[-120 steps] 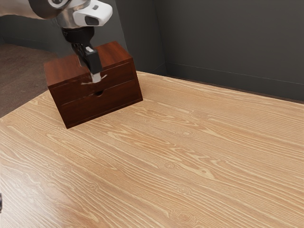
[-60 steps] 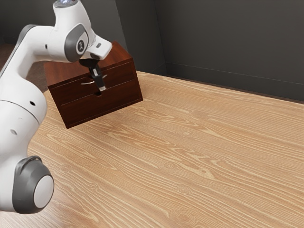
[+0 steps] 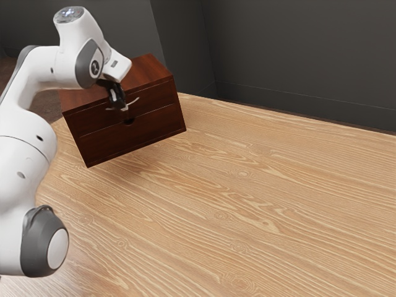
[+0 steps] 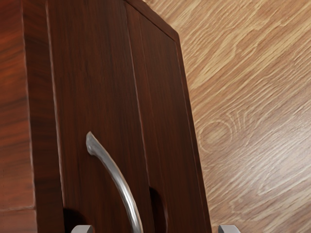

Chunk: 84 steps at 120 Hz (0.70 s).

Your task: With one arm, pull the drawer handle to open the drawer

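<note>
A dark wooden drawer box stands at the far left of the table in the exterior view. Its upper drawer carries a curved silver handle and sits flush with the box front. My black gripper is right at that handle, pressed close to the drawer front. In the wrist view the handle arcs across the upper drawer front, and it lies between my two fingertips, which stand wide apart without touching it. The gripper is open.
The lower drawer has a small finger notch instead of a handle. The light wooden table stretches toward the exterior view's right. Dark walls rise behind the table.
My hand has shifted a little toward the exterior view's left and closer to the handle, and the arm has changed pose. The box and drawer have not moved.
</note>
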Available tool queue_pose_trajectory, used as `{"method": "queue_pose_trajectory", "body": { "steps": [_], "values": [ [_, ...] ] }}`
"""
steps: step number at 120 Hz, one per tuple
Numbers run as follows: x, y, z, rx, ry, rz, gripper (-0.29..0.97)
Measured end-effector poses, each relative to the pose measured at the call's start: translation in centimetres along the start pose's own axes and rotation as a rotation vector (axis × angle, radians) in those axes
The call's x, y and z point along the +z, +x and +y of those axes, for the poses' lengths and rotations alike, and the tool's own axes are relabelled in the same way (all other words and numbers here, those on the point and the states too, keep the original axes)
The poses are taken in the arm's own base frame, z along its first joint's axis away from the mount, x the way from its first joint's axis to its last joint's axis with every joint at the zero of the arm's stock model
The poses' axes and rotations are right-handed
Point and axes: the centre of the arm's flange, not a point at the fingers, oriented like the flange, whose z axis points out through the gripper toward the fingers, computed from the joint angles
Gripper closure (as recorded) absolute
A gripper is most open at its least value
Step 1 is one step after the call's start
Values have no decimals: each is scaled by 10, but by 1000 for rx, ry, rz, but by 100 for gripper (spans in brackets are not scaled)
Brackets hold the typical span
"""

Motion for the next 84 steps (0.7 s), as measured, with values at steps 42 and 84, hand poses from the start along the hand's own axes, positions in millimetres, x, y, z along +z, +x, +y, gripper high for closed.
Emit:
{"method": "queue_pose_trajectory", "body": {
  "steps": [42, 84],
  "values": [
    [16, 1, 0, -39, -6, 31, 41],
    [35, 9, 17, -44, -74, -22, 51]
  ]
}}
